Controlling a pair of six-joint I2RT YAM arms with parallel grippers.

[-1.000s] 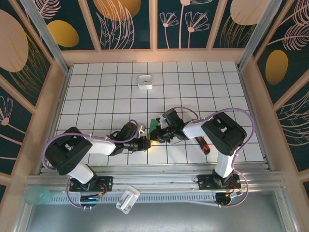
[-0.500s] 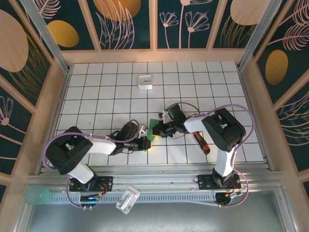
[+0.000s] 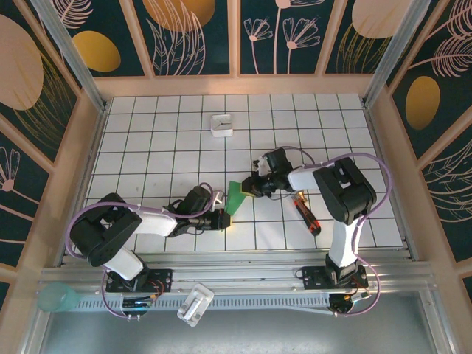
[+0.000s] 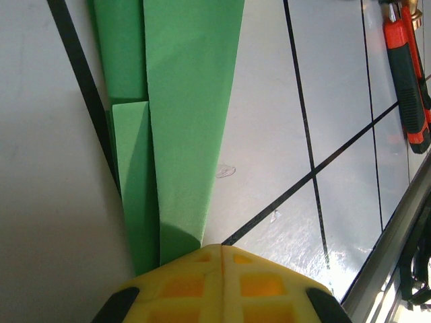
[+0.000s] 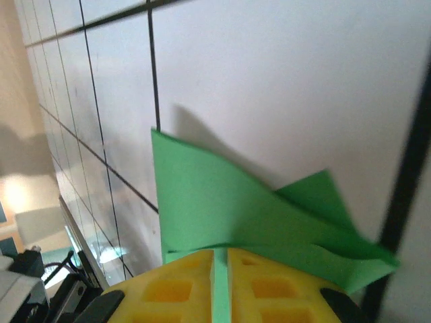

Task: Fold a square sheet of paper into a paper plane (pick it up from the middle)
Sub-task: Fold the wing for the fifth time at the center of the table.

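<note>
There are one folded green paper, one red-and-black tool, one small white box and two end effectors over the tiled counter. The paper is mid-counter, stretched between both end effectors. The left end effector is pressed together, pinching the paper's narrow near end. The right end effector is slightly open at its wider far end. The tool lies near the paper's right, and the box is well behind.

The folded green paper was a narrow, tapering wedge of overlapping layers, creased lengthwise, one flap angled upward. It sat near the middle of the white tiled bench, toward the near edge.
</note>
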